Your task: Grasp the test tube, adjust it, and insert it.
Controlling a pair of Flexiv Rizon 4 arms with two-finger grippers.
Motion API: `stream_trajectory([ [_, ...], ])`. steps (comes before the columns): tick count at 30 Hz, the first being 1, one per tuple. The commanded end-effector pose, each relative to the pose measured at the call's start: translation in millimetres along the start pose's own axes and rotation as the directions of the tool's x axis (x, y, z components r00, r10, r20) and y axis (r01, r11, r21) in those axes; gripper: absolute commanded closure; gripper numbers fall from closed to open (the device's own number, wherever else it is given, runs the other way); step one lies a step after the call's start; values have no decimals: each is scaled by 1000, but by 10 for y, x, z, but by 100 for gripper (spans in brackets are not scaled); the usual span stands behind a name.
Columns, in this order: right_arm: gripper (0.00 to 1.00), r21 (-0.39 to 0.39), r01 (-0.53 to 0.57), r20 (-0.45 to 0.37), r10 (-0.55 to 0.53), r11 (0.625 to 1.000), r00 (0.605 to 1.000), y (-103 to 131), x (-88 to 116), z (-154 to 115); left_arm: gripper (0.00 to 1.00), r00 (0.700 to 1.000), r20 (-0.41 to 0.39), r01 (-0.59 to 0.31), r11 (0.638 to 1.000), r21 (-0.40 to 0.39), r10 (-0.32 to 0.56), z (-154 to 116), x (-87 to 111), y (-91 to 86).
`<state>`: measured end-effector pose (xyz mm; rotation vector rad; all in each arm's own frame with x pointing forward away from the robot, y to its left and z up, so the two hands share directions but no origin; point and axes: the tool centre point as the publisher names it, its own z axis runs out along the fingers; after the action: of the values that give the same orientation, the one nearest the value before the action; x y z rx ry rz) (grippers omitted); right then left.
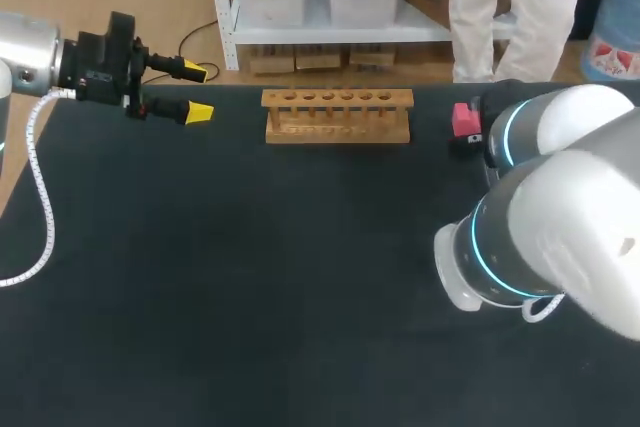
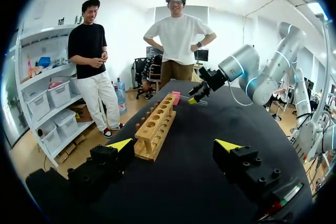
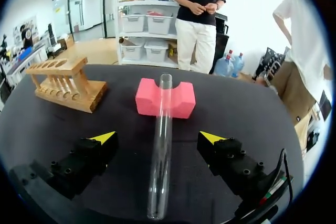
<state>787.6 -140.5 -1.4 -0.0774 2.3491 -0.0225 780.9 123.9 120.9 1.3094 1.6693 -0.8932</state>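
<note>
One tube (image 3: 159, 150), one rack (image 1: 337, 117) (wooden), one block (image 3: 181, 99)

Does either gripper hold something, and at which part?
Nothing is held. Both grippers are open: the left gripper is empty; the test tube lies untouched between the fingers of the right gripper, resting on the pink block.

text: none legible | labels, numbers, signs: none legible in any view

white arms (image 1: 560, 217) with cyan rings (image 1: 478, 247), black jaws tipped yellow, white coiled cable (image 1: 42, 197).
</note>
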Motion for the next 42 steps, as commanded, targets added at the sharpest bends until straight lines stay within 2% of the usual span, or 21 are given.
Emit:
stream_trajectory([
  [1, 0, -120, -7, 3, 7, 993, 1000, -78, 18, 26, 0, 1000, 3, -3, 1000, -3, 3, -4, 12, -13],
  [8, 0, -142, -5, -7, 4, 990, 1000, -76, 47, 68, 0, 1000, 3, -3, 1000, -3, 3, -4, 12, -13],
  [9, 4, -143, -3, -9, 2, 990, 1000, -75, 50, 72, 0, 1000, 3, -3, 1000, -3, 3, -4, 12, -13],
  [10, 4, -144, -2, -10, 1, 990, 1000, -74, 54, 75, 0, 1000, 3, -3, 1000, -3, 3, -4, 12, -13],
  [13, 15, -146, -1, -15, -1, 989, 1000, -77, 74, 83, 0, 1000, 3, -3, 1000, -3, 3, -4, 12, -13],
  [14, 25, -147, -2, -16, -1, 989, 1000, -77, 80, 84, 0, 1000, 3, -3, 1000, -3, 3, -4, 12, -13],
  [15, 31, -148, -2, -19, -1, 989, 1000, -77, 87, 86, 0, 1000, 3, -3, 1000, -3, 3, -4, 12, -13],
  [17, 33, -148, -1, -23, -2, 989, 1000, -76, 97, 88, 0, 1000, 3, -3, 1000, -3, 3, -4, 12, -13],
  [18, 44, -148, -1, -24, -3, 989, 1000, -74, 102, 89, 0, 1000, 3, -3, 1000, -3, 3, -4, 12, -13],
  [19, 51, -149, -1, -26, -3, 989, 1000, -72, 107, 89, 0, 1000, 3, -3, 1000, -3, 3, -4, 12, -13],
  [21, 56, -148, 1, -30, -5, 989, 1000, -68, 118, 85, 0, 1000, 3, -3, 1000, -3, 3, -4, 12, -13],
  [27, 57, -135, 8, -56, -15, 991, 998, -63, 139, 79, 0, 1000, 3, -3, 1000, -3, 3, -4, 12, -13],
  [29, 65, -133, 5, -60, -13, 991, 998, -62, 148, 77, 0, 1000, 3, -3, 1000, -3, 3, -4, 12, -13],
  [33, 67, -128, 1, -68, -10, 992, 998, -56, 163, 76, 0, 1000, 3, -3, 1000, -3, 3, -4, 12, -13],
  [35, 75, -125, -1, -70, -8, 992, 998, -53, 165, 73, 0, 1000, 3, -3, 1000, -3, 3, -4, 12, -13],
  [39, 76, -122, -10, -74, 1, 993, 997, -48, 174, 61, 0, 1000, 3, -3, 1000, -3, 3, -4, 12, -13],
  [41, 84, -119, -12, -75, 3, 993, 997, -45, 177, 51, 0, 1000, 3, -3, 1000, -3, 3, -4, 12, -13],
  [42, 96, -116, -14, -76, 5, 993, 997, -44, 177, 45, 0, 1000, 3, -3, 1000, -3, 3, -4, 12, -13],
])
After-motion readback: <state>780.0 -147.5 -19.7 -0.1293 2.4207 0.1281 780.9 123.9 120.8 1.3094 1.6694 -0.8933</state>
